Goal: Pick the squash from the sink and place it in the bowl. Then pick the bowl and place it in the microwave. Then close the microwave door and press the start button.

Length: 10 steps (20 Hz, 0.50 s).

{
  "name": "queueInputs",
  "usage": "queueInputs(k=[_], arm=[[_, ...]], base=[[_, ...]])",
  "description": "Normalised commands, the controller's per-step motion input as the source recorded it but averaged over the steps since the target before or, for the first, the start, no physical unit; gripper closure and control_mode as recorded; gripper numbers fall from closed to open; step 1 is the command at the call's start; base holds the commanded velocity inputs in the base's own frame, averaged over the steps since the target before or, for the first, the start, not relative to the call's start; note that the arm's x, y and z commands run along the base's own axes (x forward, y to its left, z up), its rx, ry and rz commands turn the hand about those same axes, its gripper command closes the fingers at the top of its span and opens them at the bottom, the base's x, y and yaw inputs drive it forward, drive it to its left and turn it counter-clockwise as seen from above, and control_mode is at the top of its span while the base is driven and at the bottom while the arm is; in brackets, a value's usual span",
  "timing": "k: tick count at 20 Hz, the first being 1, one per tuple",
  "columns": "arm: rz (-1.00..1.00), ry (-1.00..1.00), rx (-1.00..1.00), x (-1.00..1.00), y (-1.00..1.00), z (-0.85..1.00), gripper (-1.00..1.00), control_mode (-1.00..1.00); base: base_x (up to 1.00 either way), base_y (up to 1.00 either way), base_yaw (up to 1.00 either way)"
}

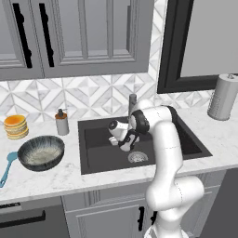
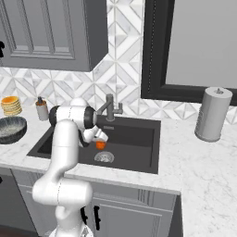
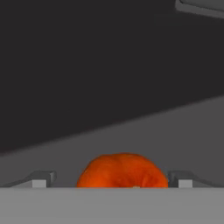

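Note:
The small orange squash (image 3: pixel 122 170) lies low in the dark sink (image 1: pixel 97 158), close to the round drain (image 2: pixel 104 158). My gripper (image 3: pixel 112 179) is down in the basin and open, with a finger on either side of the squash; a gap shows on the left side. From the right, the squash (image 2: pixel 100 145) peeks out just under the hand (image 2: pixel 97 136). From the left, the hand (image 1: pixel 123 142) hides it. The ribbed dark bowl (image 1: pixel 41 152) sits on the counter left of the sink. The microwave is out of view.
A grey faucet (image 1: pixel 132 100) stands behind the basin. A soap dispenser (image 1: pixel 62 122) and a stack of orange-tan discs (image 1: pixel 16 126) sit at the back left, a blue utensil (image 1: pixel 5 169) by the bowl. A paper towel roll (image 1: pixel 224 96) stands at the right.

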Motion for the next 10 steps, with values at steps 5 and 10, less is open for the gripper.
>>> queueInputs(k=[5,10], arm=[[0.0,0.04,0.0,-0.07,0.03,-0.16,1.0,-1.0],[0.01,0.01,0.0,-0.48,0.0,-0.1,1.0,-1.0]], base=[[0.0,0.0,0.0],[0.0,0.0,0.0]])
